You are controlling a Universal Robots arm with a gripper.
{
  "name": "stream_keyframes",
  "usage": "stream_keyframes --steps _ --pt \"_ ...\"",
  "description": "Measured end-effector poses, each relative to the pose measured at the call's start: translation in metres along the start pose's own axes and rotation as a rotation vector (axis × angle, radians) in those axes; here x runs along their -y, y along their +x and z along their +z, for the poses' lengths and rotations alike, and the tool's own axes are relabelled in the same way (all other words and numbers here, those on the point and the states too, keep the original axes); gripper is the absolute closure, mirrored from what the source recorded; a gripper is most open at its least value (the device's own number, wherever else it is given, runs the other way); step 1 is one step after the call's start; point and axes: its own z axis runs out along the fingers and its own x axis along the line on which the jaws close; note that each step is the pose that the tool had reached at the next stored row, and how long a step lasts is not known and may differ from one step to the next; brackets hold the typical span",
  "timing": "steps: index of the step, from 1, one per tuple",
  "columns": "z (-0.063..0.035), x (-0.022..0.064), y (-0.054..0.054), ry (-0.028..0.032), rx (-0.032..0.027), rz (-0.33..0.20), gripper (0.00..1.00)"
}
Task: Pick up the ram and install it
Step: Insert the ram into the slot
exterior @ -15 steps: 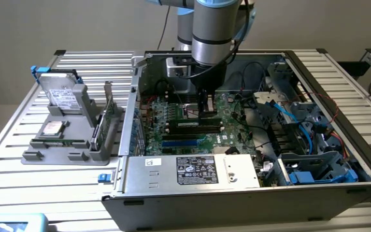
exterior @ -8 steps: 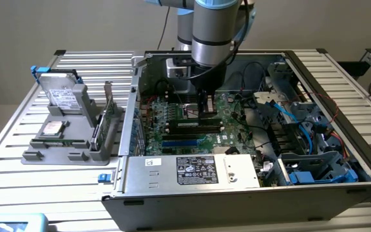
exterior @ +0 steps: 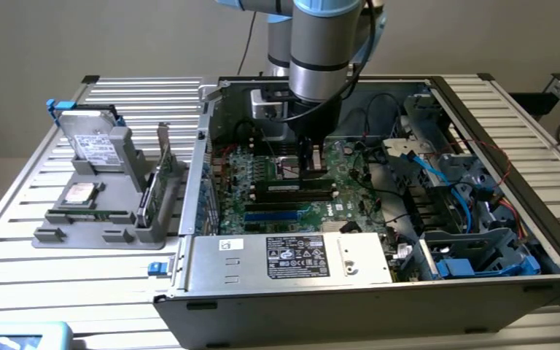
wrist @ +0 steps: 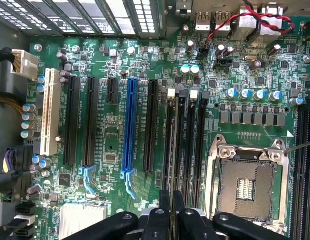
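Jaws nearly together with a ram stick between them, my gripper (wrist: 171,197) hangs just over the black slots (exterior: 290,191), while another ram (exterior: 87,216) stick lies well apart from them, outside the case (exterior: 358,310), in the gray tray (exterior: 76,238).

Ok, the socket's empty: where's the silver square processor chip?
That processor chip lies on the grey tray at the exterior view's left, beside a silver hard drive, outside the open computer case.
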Motion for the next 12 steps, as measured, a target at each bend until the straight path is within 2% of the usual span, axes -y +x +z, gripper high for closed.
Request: stream_keyframes --steps 12 --pt "0.0012 -0.0001 0.0021 0.0006 -0.0002 0.0 0.86"
